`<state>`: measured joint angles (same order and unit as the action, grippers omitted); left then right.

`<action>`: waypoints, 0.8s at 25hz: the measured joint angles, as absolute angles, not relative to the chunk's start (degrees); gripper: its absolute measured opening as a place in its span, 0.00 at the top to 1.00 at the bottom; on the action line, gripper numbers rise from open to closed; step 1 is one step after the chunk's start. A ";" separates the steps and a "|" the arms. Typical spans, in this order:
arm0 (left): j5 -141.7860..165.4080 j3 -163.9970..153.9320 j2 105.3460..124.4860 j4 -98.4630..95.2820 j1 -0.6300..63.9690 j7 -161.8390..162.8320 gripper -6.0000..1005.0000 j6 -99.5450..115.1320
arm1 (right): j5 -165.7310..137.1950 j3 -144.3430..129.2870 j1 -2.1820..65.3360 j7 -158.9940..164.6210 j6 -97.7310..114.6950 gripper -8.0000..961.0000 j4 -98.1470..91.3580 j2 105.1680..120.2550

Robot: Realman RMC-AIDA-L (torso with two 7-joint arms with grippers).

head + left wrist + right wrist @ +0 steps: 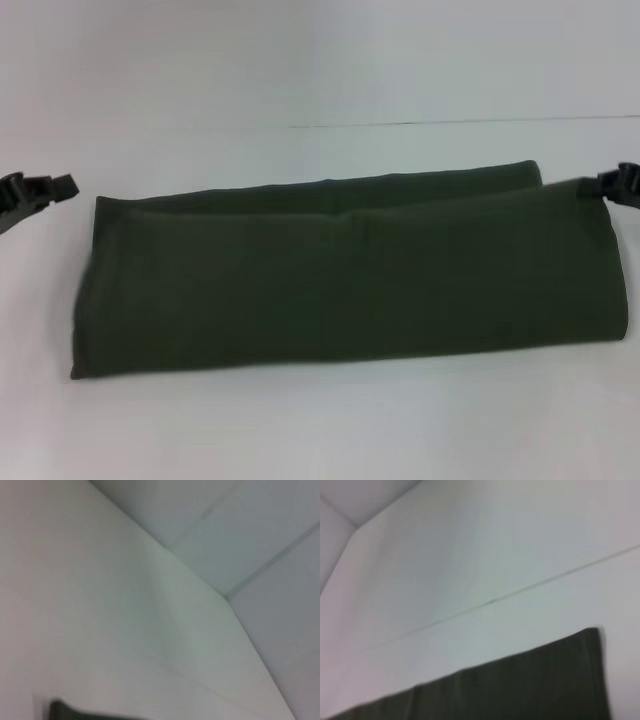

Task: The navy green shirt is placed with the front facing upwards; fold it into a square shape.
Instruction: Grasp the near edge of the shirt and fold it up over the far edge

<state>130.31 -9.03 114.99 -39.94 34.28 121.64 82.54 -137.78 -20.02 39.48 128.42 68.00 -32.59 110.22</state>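
Navy green shirt (pixel 340 280) lies folded into a long band on the table (pixel 320 430); left gripper (pixel 35 192) at nine o'clock, apart; right gripper (pixel 620 185) at three o'clock, seemingly touching cloth; I cannot tell either grip.

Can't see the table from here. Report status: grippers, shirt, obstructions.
Left gripper off the shirt's left end, not touching. Right gripper at its far right corner. Navy green shirt folded into a long band, not yet square. Nothing in the way.
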 joint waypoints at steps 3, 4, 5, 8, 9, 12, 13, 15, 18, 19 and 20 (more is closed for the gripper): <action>126.99 -9.10 117.31 -39.76 34.71 119.08 0.96 77.74 | -135.01 -20.02 39.70 125.99 62.36 0.95 -32.58 112.77; 125.80 -9.12 118.01 -39.62 34.86 118.17 0.96 76.41 | -134.13 -20.05 39.78 125.51 60.83 0.95 -32.58 113.45; 124.53 -9.12 118.67 -39.52 35.07 117.22 0.96 74.78 | -132.05 -20.11 39.90 124.58 57.66 0.95 -32.59 114.71; 122.21 -9.20 120.09 -39.08 35.96 115.55 0.96 71.44 | -129.22 -20.20 40.16 123.62 55.40 0.95 -32.43 115.47; 121.76 -9.30 120.22 -38.77 36.29 115.07 0.96 70.99 | -129.22 -20.20 40.16 123.62 55.40 0.95 -32.43 115.47; 121.38 -11.28 120.00 -37.45 36.90 114.66 0.96 69.81 | -128.23 -20.25 40.68 123.44 54.44 0.95 -31.92 115.63; 121.35 -12.37 119.86 -37.16 36.97 114.76 0.96 69.39 | -128.19 -20.25 40.86 123.44 54.32 0.95 -31.84 115.62; 121.35 -13.41 119.77 -36.96 37.02 114.94 0.96 69.10 | -128.16 -20.30 41.09 123.43 54.21 0.95 -31.73 115.62; 121.93 -15.14 119.61 -36.95 36.91 115.25 0.96 69.57 | -128.13 -21.23 41.36 123.44 53.43 0.95 -31.02 115.60; 122.47 -16.48 119.43 -37.09 36.72 115.86 0.96 70.05 | -128.12 -21.73 41.41 123.46 53.13 0.95 -30.62 115.54; 123.17 -17.99 119.14 -37.36 36.52 116.80 0.96 70.41 | -128.12 -22.20 41.48 123.46 52.70 0.95 -30.18 115.46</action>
